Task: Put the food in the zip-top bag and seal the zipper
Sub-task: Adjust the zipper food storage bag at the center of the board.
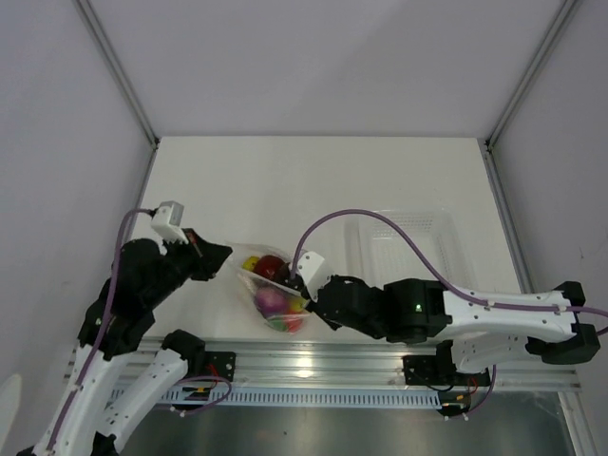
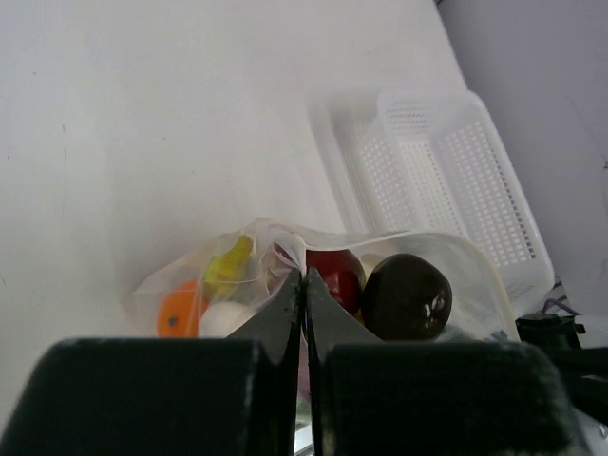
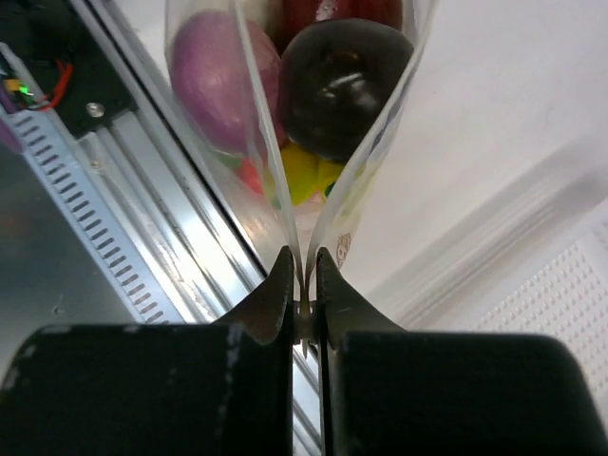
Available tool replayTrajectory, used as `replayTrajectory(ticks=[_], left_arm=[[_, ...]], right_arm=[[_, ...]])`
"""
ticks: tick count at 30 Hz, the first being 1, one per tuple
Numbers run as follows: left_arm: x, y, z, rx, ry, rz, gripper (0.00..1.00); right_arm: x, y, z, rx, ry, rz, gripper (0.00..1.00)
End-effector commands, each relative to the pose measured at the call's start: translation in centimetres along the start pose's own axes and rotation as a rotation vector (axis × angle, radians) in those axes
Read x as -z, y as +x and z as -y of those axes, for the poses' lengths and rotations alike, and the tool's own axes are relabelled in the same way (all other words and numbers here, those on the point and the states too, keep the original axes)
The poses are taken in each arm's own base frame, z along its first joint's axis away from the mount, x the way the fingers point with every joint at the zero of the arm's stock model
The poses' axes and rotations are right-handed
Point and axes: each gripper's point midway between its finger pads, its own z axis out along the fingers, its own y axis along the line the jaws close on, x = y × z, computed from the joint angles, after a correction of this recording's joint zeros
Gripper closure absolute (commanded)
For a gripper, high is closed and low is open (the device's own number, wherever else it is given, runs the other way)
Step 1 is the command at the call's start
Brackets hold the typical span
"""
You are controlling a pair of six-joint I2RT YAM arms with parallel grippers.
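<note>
With left fingers (image 2: 285,309) and right fingers (image 3: 275,294) both pinched shut on the zip-top bag (image 1: 271,296), food (image 1: 273,267) inside, near the surface's (image 1: 285,190) front edge, I'd keep the zipper (image 2: 332,231) taut and press along slowly.

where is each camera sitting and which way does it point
Top: above and behind the arms, looking down at the table; the left arm and right arm show, bases at the bottom.
Left wrist: on the left arm, looking along the shut left gripper at the bag and tray.
Right wrist: on the right arm, looking along the right gripper, which pinches the bag's edge.
Shared: all three see the bag and tray.
</note>
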Motion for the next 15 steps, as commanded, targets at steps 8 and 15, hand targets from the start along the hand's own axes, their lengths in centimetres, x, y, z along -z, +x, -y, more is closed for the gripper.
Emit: replayTrajectory(ticks=[8,15], left_arm=[[1.0,5.6,-2.7,0.025,0.003,-0.032,0.99],[4.0,4.0,-0.3,0.024,0.083,-0.007,0.36]], right_arm=[[0.2,1.0,-1.7,0.098,-0.190,0.024,1.00],[0.8,1.7,-1.7,0.113,-0.214,-0.006,1.00]])
